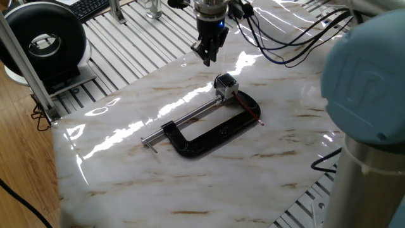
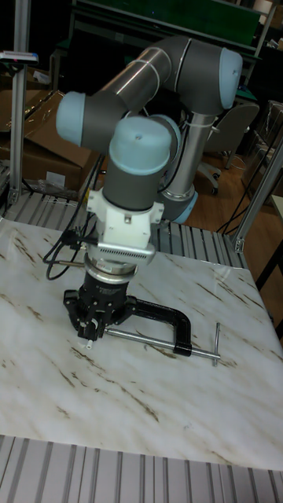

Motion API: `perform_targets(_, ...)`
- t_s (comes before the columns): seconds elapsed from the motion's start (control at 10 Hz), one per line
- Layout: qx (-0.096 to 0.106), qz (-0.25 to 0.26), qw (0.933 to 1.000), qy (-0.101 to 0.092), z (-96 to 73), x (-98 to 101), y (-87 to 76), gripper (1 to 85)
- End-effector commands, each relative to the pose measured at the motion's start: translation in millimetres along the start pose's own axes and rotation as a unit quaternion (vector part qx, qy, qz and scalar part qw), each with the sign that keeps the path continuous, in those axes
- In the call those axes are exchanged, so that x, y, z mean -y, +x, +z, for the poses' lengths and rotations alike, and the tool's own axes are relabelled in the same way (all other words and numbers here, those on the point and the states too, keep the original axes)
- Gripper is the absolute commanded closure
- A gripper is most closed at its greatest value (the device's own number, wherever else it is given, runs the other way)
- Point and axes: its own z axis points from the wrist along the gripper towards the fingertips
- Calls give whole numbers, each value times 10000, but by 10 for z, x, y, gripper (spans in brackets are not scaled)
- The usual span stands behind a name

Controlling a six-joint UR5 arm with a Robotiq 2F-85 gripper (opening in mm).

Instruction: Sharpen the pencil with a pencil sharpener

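The pencil sharpener (image 1: 224, 84), a small silvery block with a dark top, sits at the far end of the black C-clamp (image 1: 209, 136), against its silver screw rod (image 1: 190, 117). The thin red pencil (image 1: 250, 109) lies along the clamp's right arm, with one end at the sharpener. My gripper (image 1: 207, 56) hangs above the marble, behind and left of the sharpener, touching nothing. Its fingers look slightly apart and empty. In the tall fixed view my gripper (image 2: 88, 328) stands in front of the clamp's (image 2: 161, 314) left end and hides the sharpener and pencil.
The marble slab (image 1: 126, 183) ends in ribbed metal table at the back and on the right. A black round device (image 1: 44, 44) stands at the back left. Black cables (image 1: 285, 44) trail from the wrist across the back right. The arm's large grey-blue joint (image 1: 367, 82) fills the right foreground.
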Motion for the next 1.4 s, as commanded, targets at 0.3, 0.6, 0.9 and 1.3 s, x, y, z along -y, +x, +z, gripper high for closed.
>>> perform_targets(0.3,-63,161,9991,-395,364,-129,-46,577)
perform_targets(0.6,-359,71,9988,-339,481,-73,73,577)
perform_targets(0.9,-464,-83,9987,-194,568,43,118,570)
perform_targets(1.3,-550,-38,9980,-324,579,-21,156,563)
